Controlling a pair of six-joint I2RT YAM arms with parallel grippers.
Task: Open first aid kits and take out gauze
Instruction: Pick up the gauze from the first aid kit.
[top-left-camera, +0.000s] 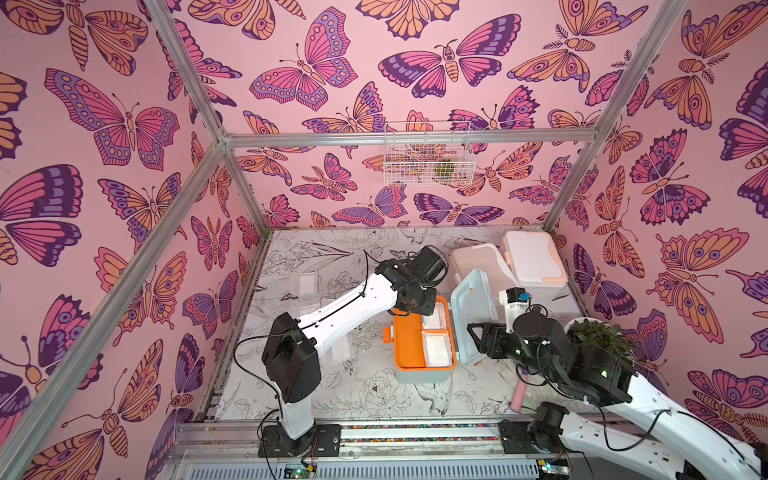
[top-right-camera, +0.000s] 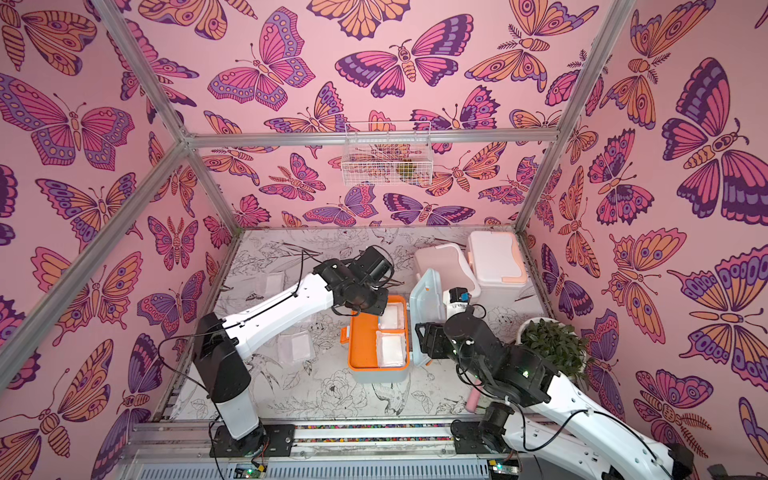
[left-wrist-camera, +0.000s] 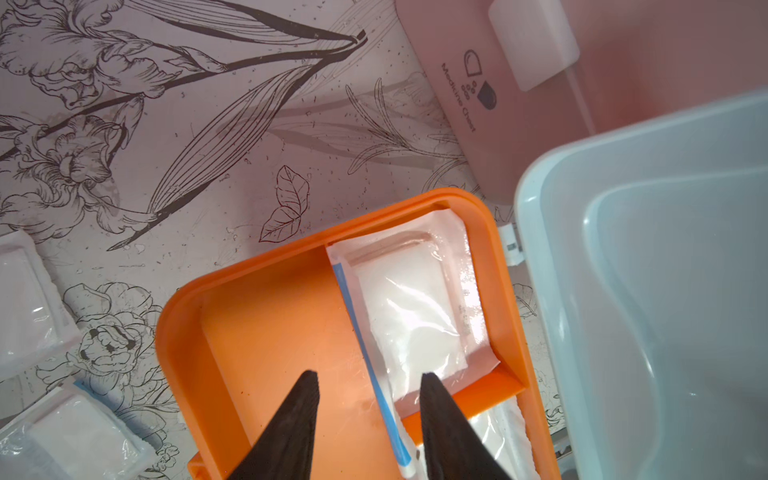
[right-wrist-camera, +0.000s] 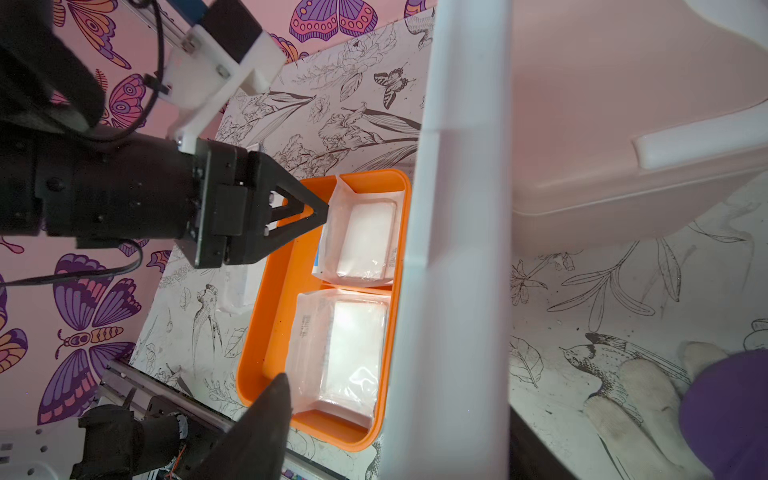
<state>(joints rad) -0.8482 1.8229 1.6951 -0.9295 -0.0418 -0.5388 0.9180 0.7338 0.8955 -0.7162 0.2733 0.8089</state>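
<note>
The light blue first aid kit stands open mid-table, its orange tray (top-left-camera: 409, 349) (top-right-camera: 363, 345) showing and its lid (top-left-camera: 469, 316) (right-wrist-camera: 453, 249) upright. Two gauze packets (left-wrist-camera: 411, 316) (right-wrist-camera: 349, 345) lie in the tray's side compartments. My left gripper (left-wrist-camera: 369, 375) is open, straddling the far packet's blue-striped edge. My right gripper (right-wrist-camera: 395, 390) is open astride the lid's rim; one finger stands clear of it and the other is hidden behind it. The pink kit (top-left-camera: 473, 262) and the white kit (top-left-camera: 534, 257) sit shut at the back right.
Loose gauze packets (top-left-camera: 305, 282) (top-left-camera: 338, 351) lie on the table left of the open kit. A potted plant (top-left-camera: 598, 336) and a pink-handled brush (top-left-camera: 519, 395) sit at the right, close to my right arm. A wire basket (top-left-camera: 426, 153) hangs on the back wall.
</note>
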